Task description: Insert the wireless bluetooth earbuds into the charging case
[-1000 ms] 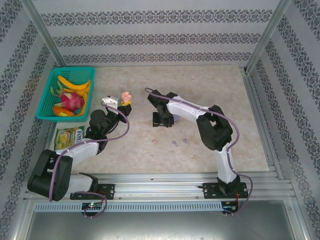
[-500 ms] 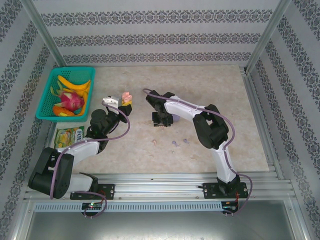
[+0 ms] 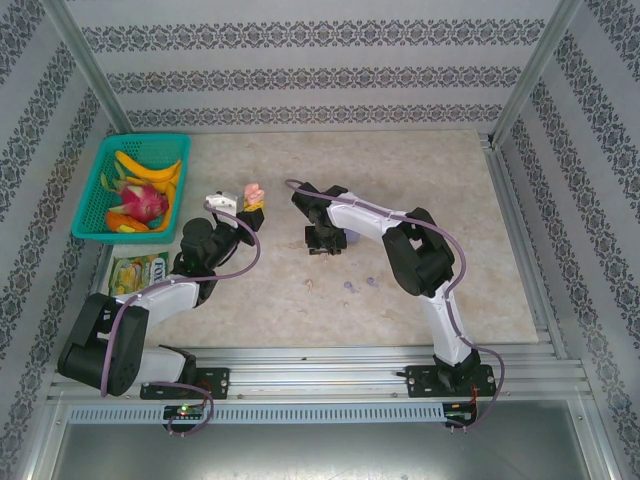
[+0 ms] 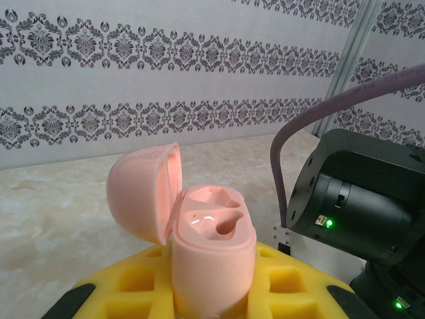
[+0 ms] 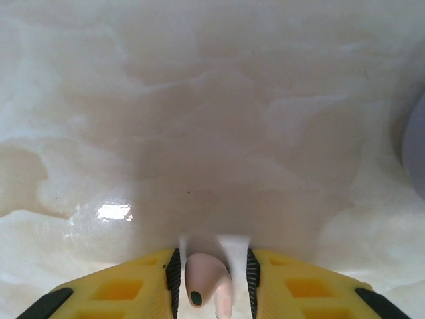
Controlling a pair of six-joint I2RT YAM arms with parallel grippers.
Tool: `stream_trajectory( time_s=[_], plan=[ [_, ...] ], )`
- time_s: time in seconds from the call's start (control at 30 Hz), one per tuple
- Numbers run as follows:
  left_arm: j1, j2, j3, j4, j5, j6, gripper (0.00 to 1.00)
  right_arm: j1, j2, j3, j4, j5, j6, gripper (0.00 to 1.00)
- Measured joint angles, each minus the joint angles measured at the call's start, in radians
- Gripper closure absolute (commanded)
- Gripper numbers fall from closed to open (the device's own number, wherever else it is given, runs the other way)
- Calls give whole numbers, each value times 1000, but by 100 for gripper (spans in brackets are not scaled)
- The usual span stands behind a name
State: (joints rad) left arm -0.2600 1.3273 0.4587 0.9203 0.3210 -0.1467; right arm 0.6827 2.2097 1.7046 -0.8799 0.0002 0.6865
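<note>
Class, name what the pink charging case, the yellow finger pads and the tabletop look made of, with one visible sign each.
Charging case: smooth moulded plastic, slight sheen, a highlight in one socket.
Finger pads: likely soft matte rubber or foam, moulded square recesses.
Tabletop: glossy marble-look surface, cloudy veining and a bright reflection; stone or laminate, unclear.

Cut off at the lower edge: pink earbud (image 5: 202,282) between right fingers (image 5: 119,292), pink case (image 4: 212,252) base between left fingers (image 4: 292,292).
</note>
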Motion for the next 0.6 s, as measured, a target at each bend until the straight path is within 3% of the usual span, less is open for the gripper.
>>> stream_trajectory(
  time_s=[0.6],
  plan=[
    [0,7,0,7,0,-11,100,-7,2,0,-7,8,0,74]
  ],
)
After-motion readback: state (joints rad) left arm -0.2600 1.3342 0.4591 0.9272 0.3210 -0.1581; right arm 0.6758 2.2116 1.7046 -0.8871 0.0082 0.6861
